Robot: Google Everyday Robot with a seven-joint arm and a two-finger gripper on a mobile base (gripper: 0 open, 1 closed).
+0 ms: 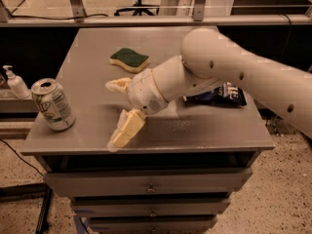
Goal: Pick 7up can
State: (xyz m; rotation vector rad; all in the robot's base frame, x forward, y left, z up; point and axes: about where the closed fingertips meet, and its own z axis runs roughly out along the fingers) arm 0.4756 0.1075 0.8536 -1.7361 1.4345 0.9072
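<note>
The 7up can [52,104] stands upright but leaning slightly at the left front edge of the grey table [87,62]. It has a green and white label and a silver top with an open tab. My gripper [116,112] is over the front middle of the table, to the right of the can and apart from it. Its two cream fingers are spread wide, one pointing left [117,85] and one pointing down toward the front edge [125,129]. It holds nothing.
A green and yellow sponge [129,59] lies at the back middle. A dark blue snack bag [225,94] lies on the right, partly hidden by my arm. A soap dispenser [15,82] stands off the table at left. Drawers run below the tabletop.
</note>
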